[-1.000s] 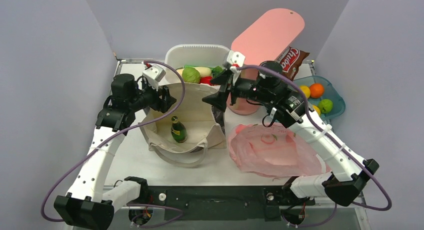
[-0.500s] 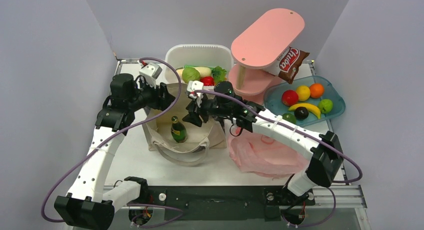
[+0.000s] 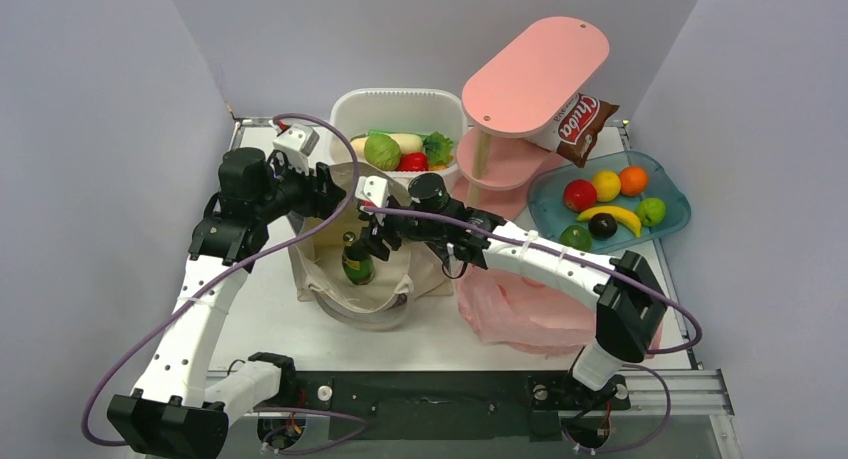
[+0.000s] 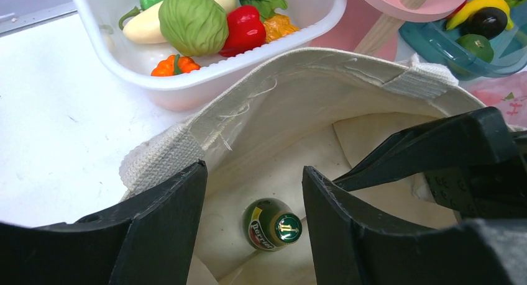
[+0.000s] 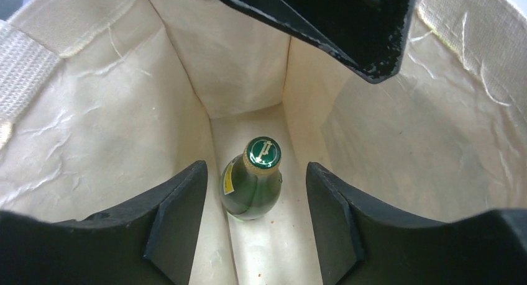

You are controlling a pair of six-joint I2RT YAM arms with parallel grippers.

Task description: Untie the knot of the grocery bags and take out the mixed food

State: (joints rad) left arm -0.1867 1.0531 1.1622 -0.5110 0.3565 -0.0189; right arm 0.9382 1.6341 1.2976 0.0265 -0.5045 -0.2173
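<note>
The beige canvas tote [image 3: 330, 284] stands open at mid-table with the green glass bottle [image 3: 352, 259] upright inside. My left gripper [image 3: 335, 184] is open over the tote's far left rim [image 4: 298, 92], and the bottle [image 4: 271, 224] shows between its fingers below. My right gripper [image 3: 375, 239] is open in the tote's mouth, just above the bottle [image 5: 253, 182] without touching it. The pink plastic bag [image 3: 520, 304] lies flat to the right, under my right arm. The round green vegetable [image 3: 381, 151], white radish [image 3: 408, 141] and leafy green [image 3: 437, 145] lie in the white tub [image 3: 395, 104]. The crisp packet [image 3: 583, 127] leans by the pink stand.
A pink three-tier stand [image 3: 535, 74] rises at the back right. A blue tray [image 3: 680, 214] of fruit sits at the far right. The tub also holds a red pepper [image 4: 245, 27]. Grey walls close in the table on three sides.
My right arm has swung left from near the pink stand to the tote's mouth and come down towards the bottle. My left gripper has barely moved.
</note>
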